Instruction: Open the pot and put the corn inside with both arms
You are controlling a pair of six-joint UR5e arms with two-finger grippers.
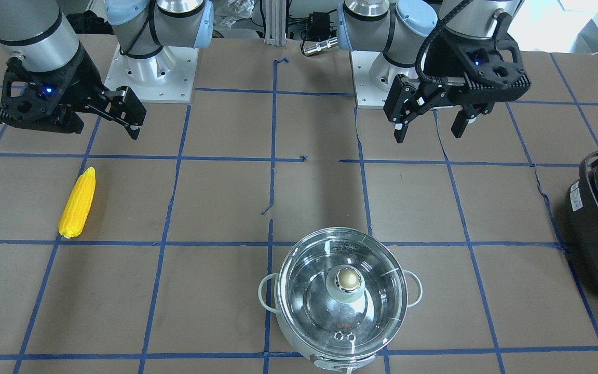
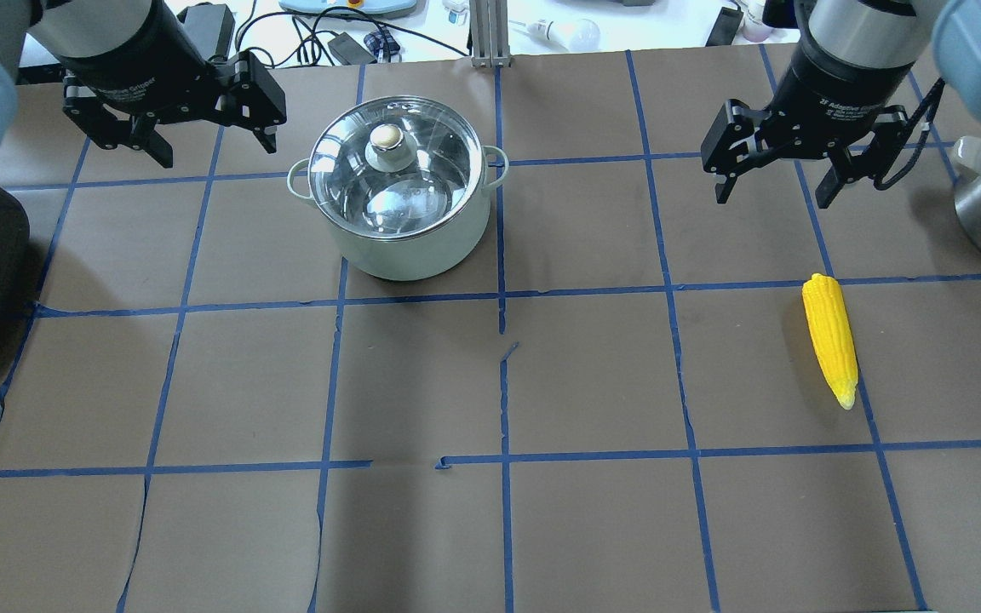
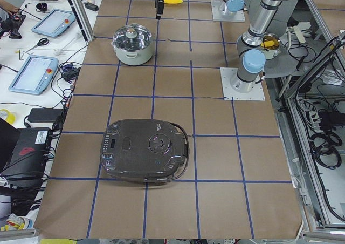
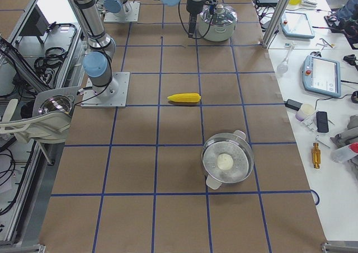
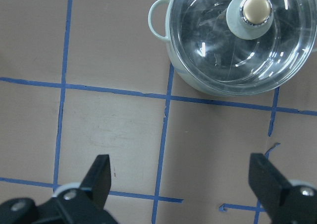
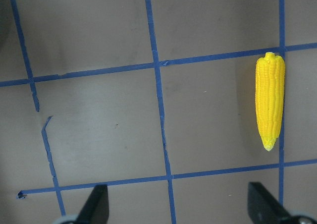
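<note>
Here, from across the table, the round pale-coated pot [image 1: 293, 338] is sitting closed under its clear glass lid [image 1: 307, 275], with the bright yellow corn cob [image 1: 77, 203] lying well apart. From overhead, the black two-finger left gripper [image 2: 214, 146] is hovering beside the pot, fingers spread and empty; the right gripper [image 2: 771, 194] is hanging near the cob, equally spread.

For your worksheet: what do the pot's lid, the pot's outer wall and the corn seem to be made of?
The lid: clear glass, since the shiny interior shows through it under glints. The pot wall: smooth pale coating, perhaps enamel over metal; hard to confirm. The corn: probably moulded plastic, uniformly bright yellow with a slight sheen.
</note>
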